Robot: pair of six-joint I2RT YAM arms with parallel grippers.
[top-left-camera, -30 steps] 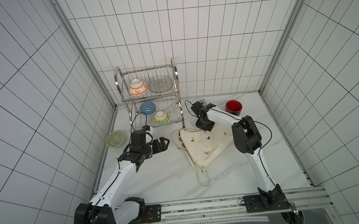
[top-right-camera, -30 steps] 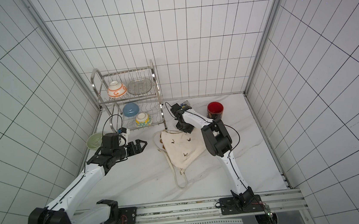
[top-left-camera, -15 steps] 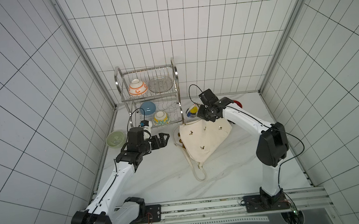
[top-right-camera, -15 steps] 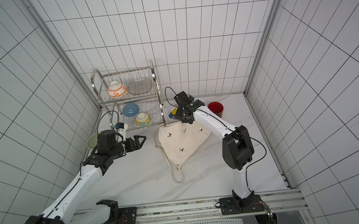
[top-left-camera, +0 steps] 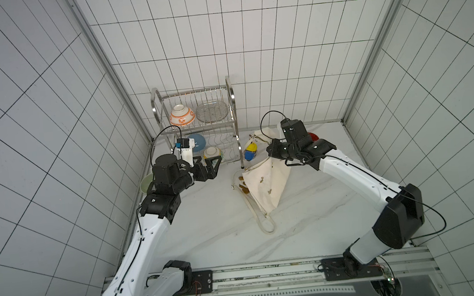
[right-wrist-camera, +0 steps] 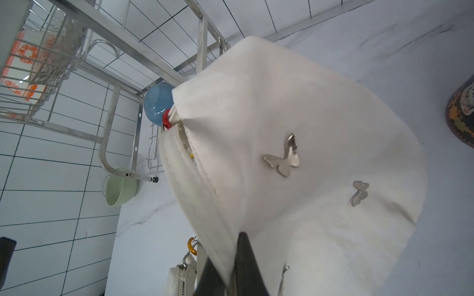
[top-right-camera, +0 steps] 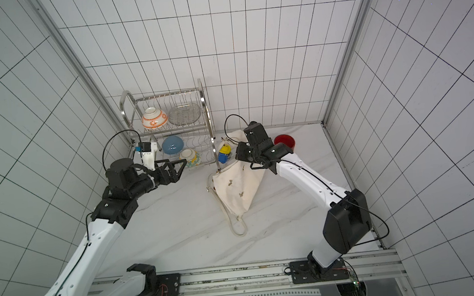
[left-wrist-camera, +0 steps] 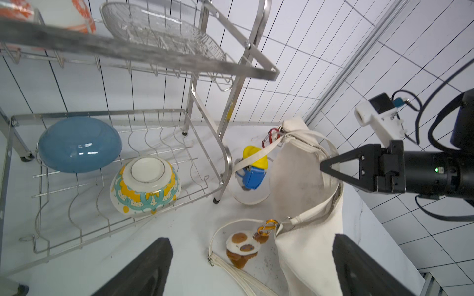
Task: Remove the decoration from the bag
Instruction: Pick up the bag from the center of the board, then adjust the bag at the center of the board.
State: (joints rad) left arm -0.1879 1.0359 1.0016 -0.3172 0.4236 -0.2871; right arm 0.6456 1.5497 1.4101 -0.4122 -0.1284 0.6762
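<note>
The cream bag with butterfly ornaments is half lifted off the table. My right gripper is shut on the bag's upper rim and holds it up. A yellow-and-blue decoration dangles from a red clip at the raised corner. A brown-and-white plush charm on an orange clip lies on the table at the low corner. My left gripper is open and empty, left of the bag, facing the charms.
A steel dish rack holding several bowls stands just behind and left of the bag. A red mug sits behind my right wrist. A green bowl rests by the left wall. The bag's straps trail forward.
My right arm has swung up with the bag's rim, raising the bag so the yellow-and-blue decoration hangs free. My left gripper has risen well up toward the rack, still open.
</note>
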